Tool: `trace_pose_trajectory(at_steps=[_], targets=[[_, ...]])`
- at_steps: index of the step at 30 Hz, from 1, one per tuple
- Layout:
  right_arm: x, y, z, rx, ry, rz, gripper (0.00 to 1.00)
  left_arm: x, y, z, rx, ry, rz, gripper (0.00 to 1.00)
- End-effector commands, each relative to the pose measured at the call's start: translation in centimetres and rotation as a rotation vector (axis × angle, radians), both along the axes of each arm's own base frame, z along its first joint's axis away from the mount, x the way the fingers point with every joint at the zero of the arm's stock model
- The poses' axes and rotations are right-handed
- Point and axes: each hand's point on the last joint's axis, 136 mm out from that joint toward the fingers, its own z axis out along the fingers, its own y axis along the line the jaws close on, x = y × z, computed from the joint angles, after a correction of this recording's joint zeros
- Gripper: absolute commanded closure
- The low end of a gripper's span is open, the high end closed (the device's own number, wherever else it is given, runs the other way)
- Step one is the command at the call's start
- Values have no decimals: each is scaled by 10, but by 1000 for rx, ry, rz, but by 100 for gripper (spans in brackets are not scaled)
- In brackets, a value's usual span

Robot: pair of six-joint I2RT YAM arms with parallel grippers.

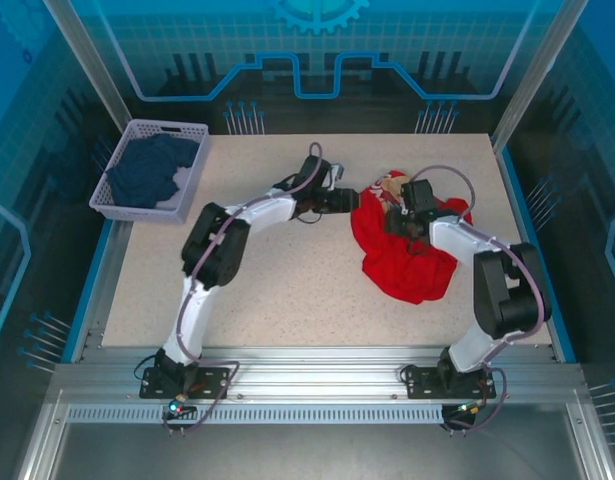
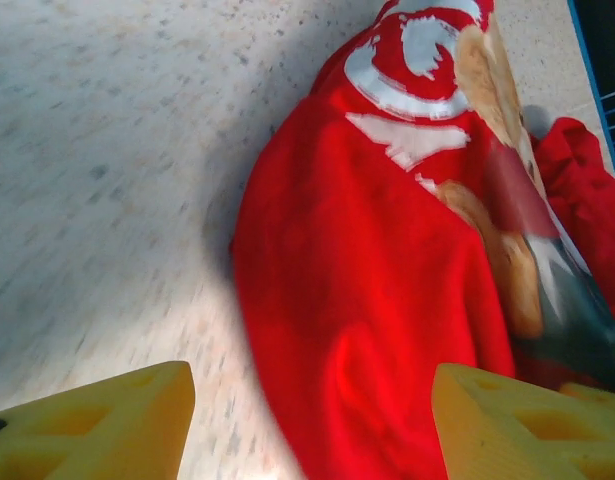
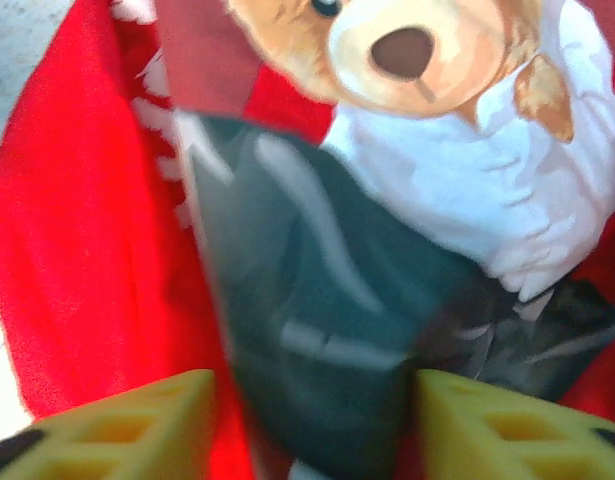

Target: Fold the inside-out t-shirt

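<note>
The t-shirt [image 1: 407,250] sits crumpled right of centre in the top frame, on the worktop [image 1: 287,280]. My left hand [image 2: 312,390] and right hand [image 3: 312,410] are both spread, close over the cloth. I'd pinch separate hems, then stretch it flat.

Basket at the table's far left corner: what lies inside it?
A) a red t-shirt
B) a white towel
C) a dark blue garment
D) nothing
C: the basket holds a crumpled dark blue garment; the red t-shirt lies out on the table.
</note>
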Motion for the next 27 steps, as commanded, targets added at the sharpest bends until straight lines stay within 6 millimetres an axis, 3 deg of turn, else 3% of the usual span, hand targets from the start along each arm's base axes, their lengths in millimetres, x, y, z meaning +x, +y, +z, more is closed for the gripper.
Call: trace_pose_trajectory(at_steps=[1, 5, 7, 10, 11, 14, 17, 22, 25, 27], targets=[[17, -11, 14, 35, -27, -35, 58, -11, -25, -26, 57, 89, -68, 34], [20, -15, 12, 53, -4, -37, 78, -1, -32, -40, 53, 115, -62, 44], [24, -17, 12, 66, -2, -36, 87, -1, -41, -38, 19, 130, -83, 59], [32, -24, 25, 78, -24, -36, 98, -2, -47, -22, -33, 121, -113, 90], [35, -26, 34, 82, -43, -30, 100, -2, -44, -9, -43, 97, -116, 99], [42, -25, 69, 62, -101, 34, 100, -4, -21, 47, -97, -13, -94, 100], [46, -18, 105, 37, -148, 126, 100, -24, 13, 118, -149, -151, -71, 100], [47, 15, 151, -13, -210, 313, 100, -97, 56, 206, -177, -337, -86, 100], [51, 46, 173, -20, -261, 430, 100, -144, 70, 235, -186, -401, -108, 100], [55, 71, 177, 10, -269, 506, 100, -173, 76, 250, -200, -439, -125, 100]])
